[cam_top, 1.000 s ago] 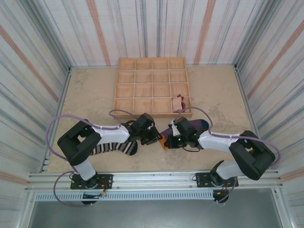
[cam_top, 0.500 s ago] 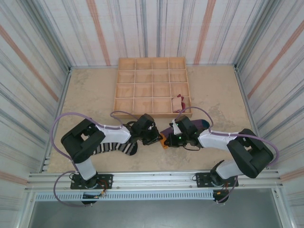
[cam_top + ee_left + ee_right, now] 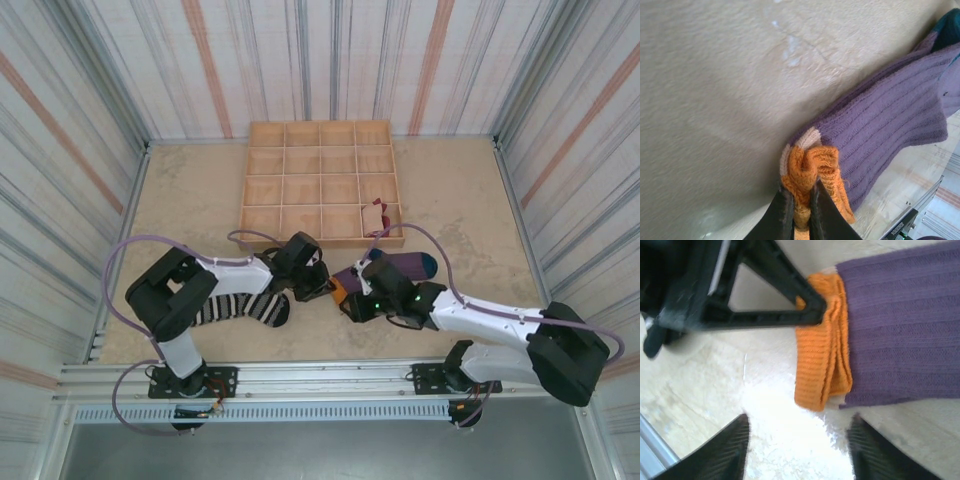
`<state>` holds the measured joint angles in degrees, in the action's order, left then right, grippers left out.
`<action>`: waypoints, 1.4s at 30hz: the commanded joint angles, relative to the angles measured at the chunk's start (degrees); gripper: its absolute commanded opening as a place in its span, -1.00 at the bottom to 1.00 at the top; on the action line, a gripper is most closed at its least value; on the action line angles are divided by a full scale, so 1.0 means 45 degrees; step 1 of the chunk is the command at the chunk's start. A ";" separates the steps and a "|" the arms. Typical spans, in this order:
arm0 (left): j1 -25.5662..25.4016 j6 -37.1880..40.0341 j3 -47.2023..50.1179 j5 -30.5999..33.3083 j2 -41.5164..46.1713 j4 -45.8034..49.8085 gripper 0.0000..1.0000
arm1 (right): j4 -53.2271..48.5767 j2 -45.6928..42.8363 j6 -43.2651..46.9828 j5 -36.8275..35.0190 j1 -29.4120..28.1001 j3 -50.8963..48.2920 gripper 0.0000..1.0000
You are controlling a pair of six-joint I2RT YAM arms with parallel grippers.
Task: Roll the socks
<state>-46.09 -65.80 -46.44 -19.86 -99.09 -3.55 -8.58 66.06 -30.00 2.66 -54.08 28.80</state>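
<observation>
On tan table (image 3: 190,200), left tool (image 3: 800,197) now pinches purple sock (image 3: 890,125); right tool (image 3: 799,419) has released, jaws wide.

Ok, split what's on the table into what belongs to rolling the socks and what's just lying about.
Belongs to the job:
- purple sock, its orange end pinched by the left gripper
- black-and-white striped sock, at the near left
- tan-and-red sock, in a tray compartment
- right gripper, open beside the orange end

Just lying about:
- wooden divided tray, though it holds one sock
</observation>
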 commanded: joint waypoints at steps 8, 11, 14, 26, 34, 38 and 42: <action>0.0163 -0.0333 0.0997 -0.0846 0.1117 0.1802 -1.00 | -0.0458 0.1474 0.2218 -0.8675 -0.5233 0.1159 0.29; 0.0163 -0.0490 0.1234 -0.0995 0.1388 0.1730 -1.00 | -0.0170 0.2941 0.2749 -1.0445 -0.6349 0.1790 0.28; 0.0177 -0.0557 0.1402 -0.1055 0.1613 0.1796 -1.00 | -0.0071 0.4548 0.3210 -1.1894 -0.7144 0.2553 0.26; 0.0358 -0.0514 0.1929 -0.1114 0.2377 0.2214 -1.00 | -0.1139 0.8934 0.2157 -1.3914 -0.7881 0.4439 0.12; 0.0369 -0.0534 0.2266 -0.1133 0.2786 0.2159 -1.00 | -0.2546 1.0374 0.0616 -1.4052 -0.7405 0.5263 -0.57; 0.0432 -0.0533 0.2572 -0.1007 0.3228 0.2011 -0.77 | -0.2511 0.9986 -0.0113 -1.3470 -0.7069 0.4763 -0.96; 0.0574 -0.0442 0.2596 -0.0860 0.3760 0.2074 -0.37 | -0.0788 0.8784 0.0546 -1.1943 -0.6767 0.3453 -1.00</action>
<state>-43.92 -68.36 -35.57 -23.46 -84.82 3.01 -13.19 108.51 -26.46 -58.87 -87.05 48.86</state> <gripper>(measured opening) 0.271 0.075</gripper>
